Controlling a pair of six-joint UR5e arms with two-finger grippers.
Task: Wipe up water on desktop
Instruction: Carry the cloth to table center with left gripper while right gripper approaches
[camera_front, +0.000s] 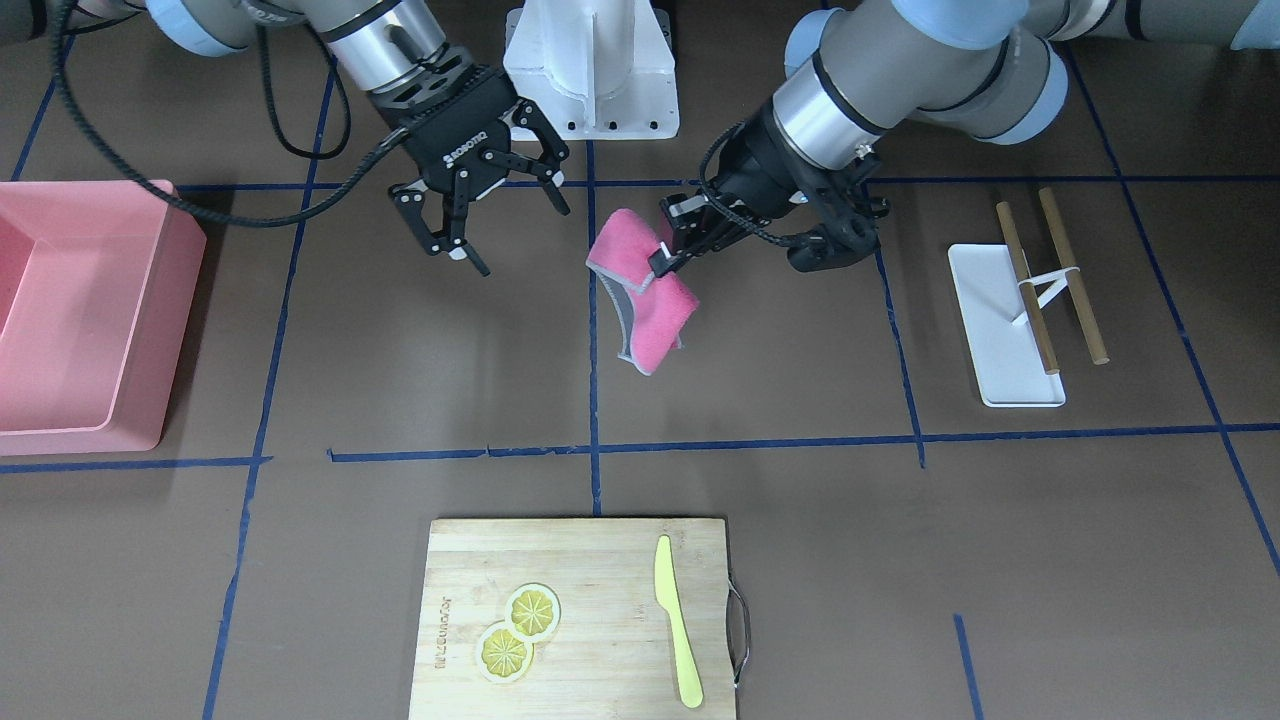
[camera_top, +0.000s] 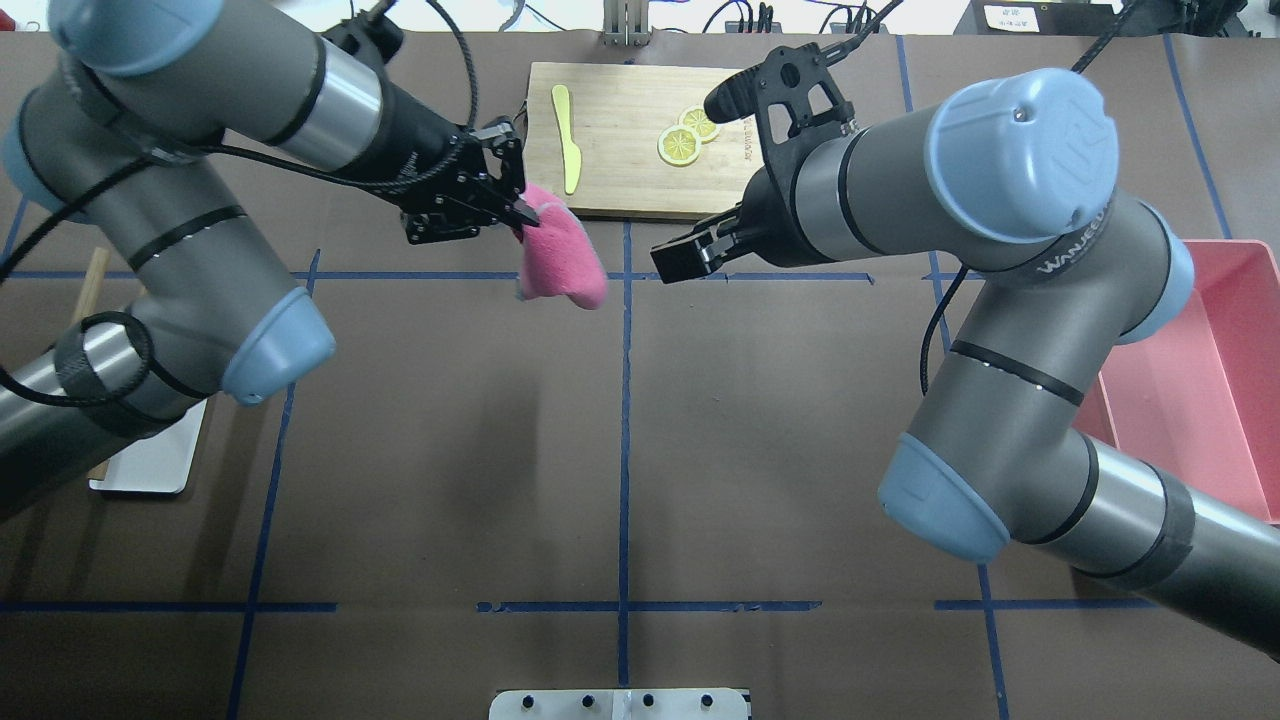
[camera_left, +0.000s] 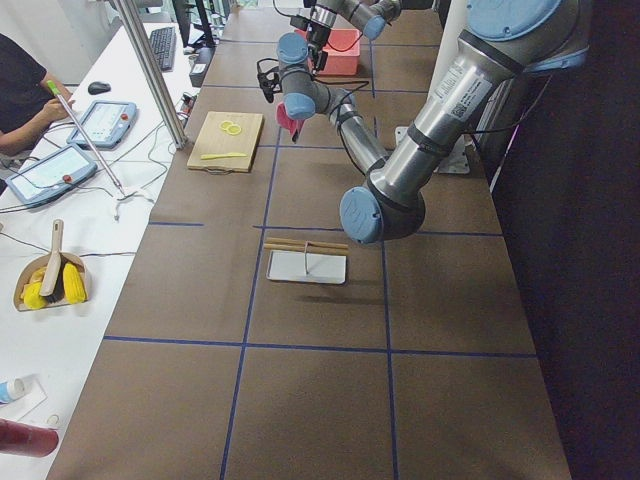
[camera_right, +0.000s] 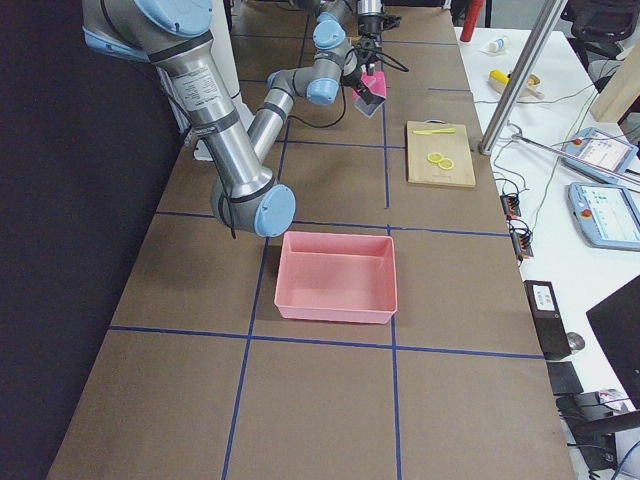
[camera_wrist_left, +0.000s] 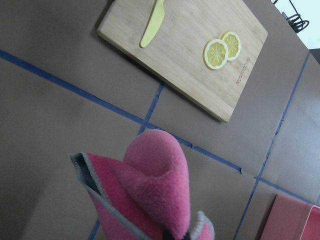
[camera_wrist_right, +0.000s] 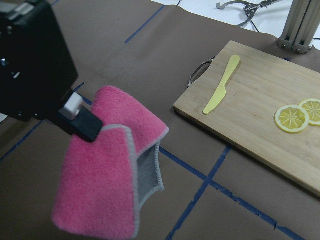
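Desktop (camera_front: 400, 350), dark brown with a blue tape grid; no water patch discernible. Pink cloth (camera_front: 645, 300) hangs folded well above it near the centre tape line, so the surface to wipe lies straight below. Left gripper (camera_front: 662, 258) is clamped on the cloth's upper edge; right gripper (camera_front: 500, 235) hovers beside, spread wide, empty.

Cropped at front view's left edge: pink bin (camera_front: 182, 330). Mostly hidden under left arm overhead: white tray (camera_top: 150, 465). Clipped below in left wrist view: pink cloth (camera_wrist_left: 150, 200).

A white bench (camera_left: 90, 235) alongside carries a keyboard (camera_left: 161, 46) and 2 tablets (camera_left: 104, 122).
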